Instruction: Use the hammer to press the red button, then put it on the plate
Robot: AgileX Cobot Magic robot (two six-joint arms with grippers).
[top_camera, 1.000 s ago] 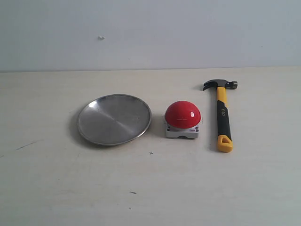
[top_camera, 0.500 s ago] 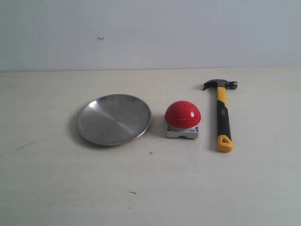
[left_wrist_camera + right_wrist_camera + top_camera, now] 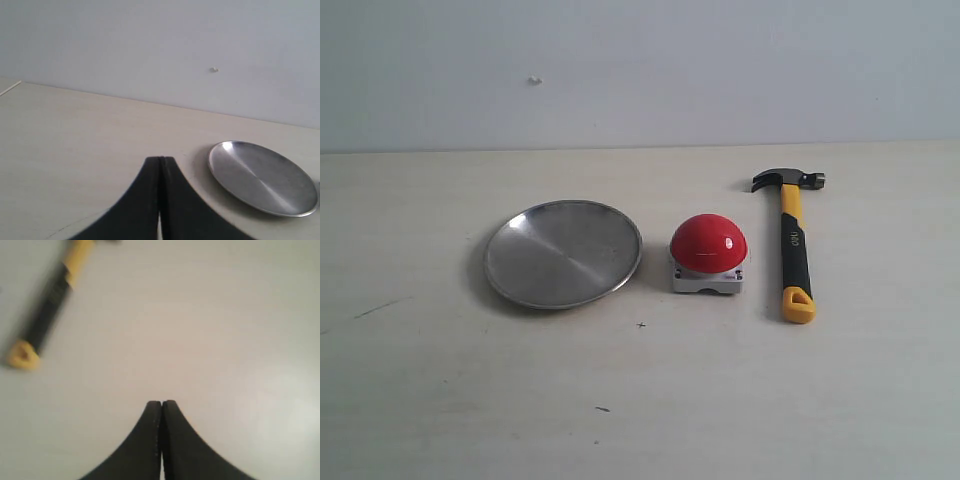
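Observation:
The hammer (image 3: 794, 245) lies flat on the pale table at the right, dark head toward the wall, yellow looped end toward the front. Just left of it sits the red button (image 3: 708, 243) on its grey square base. The round silver plate (image 3: 563, 253) rests further left. Neither arm shows in the exterior view. In the left wrist view my left gripper (image 3: 161, 159) is shut and empty, with the plate (image 3: 262, 177) off to one side. In the right wrist view my right gripper (image 3: 162, 402) is shut and empty, well apart from the blurred hammer (image 3: 49, 304).
A pale wall (image 3: 640, 70) rises behind the table's far edge. A few small dark marks (image 3: 603, 408) dot the tabletop in front of the objects.

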